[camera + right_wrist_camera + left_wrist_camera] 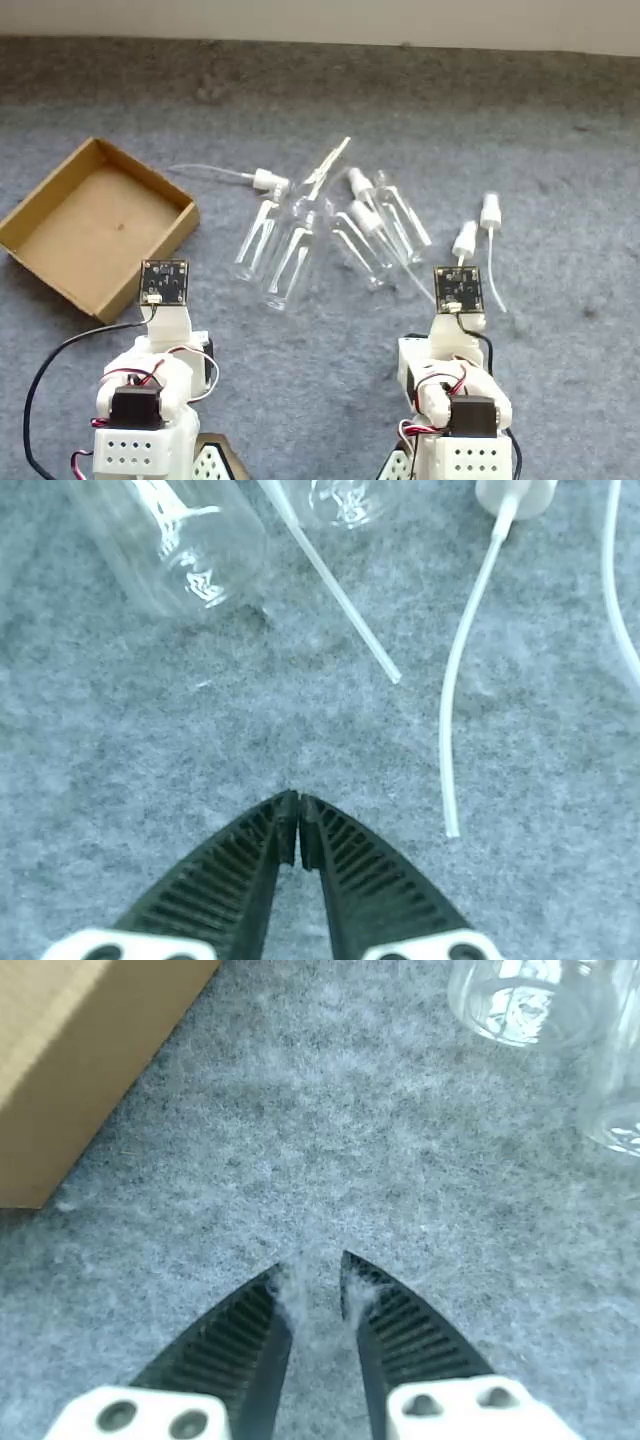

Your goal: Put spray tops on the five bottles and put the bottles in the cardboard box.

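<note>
Several clear bottles (290, 245) lie on their sides in a loose cluster mid-table, some with white spray tops (268, 181) at their necks. Two loose spray tops (466, 240) with long thin tubes lie to their right. The open cardboard box (38, 215) sits at the left with nothing in it. In the left wrist view my left gripper (311, 1265) hovers low over bare carpet, its fingers slightly apart and holding nothing, with the box wall (80, 1050) and two bottle bases (520, 1000) beyond it. My right gripper (299, 800) is shut over carpet, just short of a bottle (180, 540) and a spray top (515, 495).
Grey carpet covers the table. Both arms sit folded at the near edge, their wrist cameras (165, 283) facing down. Thin white dip tubes (330, 590) lie across the carpet ahead of the right gripper. Open carpet lies between the arms and the bottles.
</note>
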`<move>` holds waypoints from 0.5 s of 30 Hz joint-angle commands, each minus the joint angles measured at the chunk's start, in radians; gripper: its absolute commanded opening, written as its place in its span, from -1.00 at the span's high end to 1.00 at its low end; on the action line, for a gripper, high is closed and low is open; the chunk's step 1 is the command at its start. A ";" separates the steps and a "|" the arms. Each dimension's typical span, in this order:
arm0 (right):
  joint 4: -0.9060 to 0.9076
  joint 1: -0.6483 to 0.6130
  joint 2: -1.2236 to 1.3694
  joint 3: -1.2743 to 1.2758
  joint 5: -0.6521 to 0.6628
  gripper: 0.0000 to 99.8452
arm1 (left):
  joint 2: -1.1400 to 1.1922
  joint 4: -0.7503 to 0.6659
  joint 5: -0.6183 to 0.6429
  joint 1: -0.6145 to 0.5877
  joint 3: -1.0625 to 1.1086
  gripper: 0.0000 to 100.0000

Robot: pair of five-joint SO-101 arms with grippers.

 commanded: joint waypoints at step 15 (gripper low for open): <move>0.004 -0.005 -0.007 0.147 0.005 0.99 | -0.008 0.002 -0.439 0.013 0.022 0.99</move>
